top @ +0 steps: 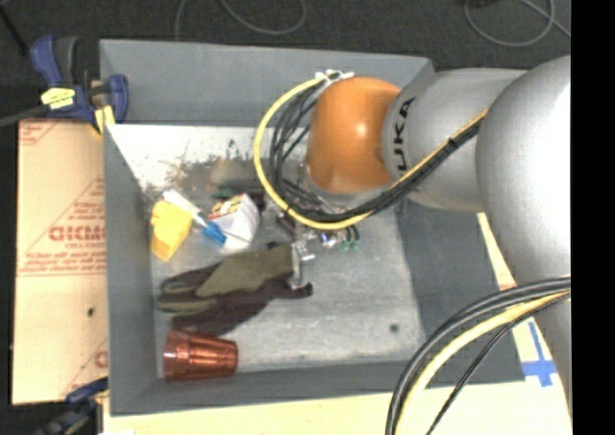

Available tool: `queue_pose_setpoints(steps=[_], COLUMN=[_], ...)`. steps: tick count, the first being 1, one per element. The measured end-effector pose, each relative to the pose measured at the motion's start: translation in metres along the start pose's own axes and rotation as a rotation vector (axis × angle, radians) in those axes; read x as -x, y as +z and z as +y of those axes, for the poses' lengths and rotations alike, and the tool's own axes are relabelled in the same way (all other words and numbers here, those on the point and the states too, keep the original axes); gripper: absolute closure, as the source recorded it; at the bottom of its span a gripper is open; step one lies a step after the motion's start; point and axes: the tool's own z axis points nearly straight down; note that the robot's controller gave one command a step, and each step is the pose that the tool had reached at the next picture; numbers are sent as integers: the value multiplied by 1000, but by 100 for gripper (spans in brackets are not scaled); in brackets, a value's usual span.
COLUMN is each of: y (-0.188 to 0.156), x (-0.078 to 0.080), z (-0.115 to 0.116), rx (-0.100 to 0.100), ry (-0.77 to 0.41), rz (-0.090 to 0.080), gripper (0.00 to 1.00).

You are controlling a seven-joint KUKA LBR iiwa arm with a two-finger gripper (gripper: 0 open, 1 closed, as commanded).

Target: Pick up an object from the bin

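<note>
Lying near gripper (300, 268): one glove (223, 286), one cup (199, 356).

Light falls from above, even and fairly bright across the pale floor of the bin (384, 323). A soft glare sits on the orange cover (351, 135) and runs along the silver arm (500, 135) at right. Glints streak the copper cup (199, 355), near left. The far ground lies dark.

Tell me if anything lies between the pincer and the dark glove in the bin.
Nothing visible does. The pincer is at the right end of the dark glove, seemingly touching it. The crumpled white packet lies just above the glove in the view, and the copper cup lies apart below it.
</note>
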Motion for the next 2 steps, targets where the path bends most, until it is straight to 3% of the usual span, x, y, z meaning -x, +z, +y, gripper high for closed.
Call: queue_pose_setpoints(steps=[1,2], y=[25,35], x=[-8,3], z=[7,-12], rx=[5,0], ry=[-173,-88], rz=[13,-6], gripper=[0,100])
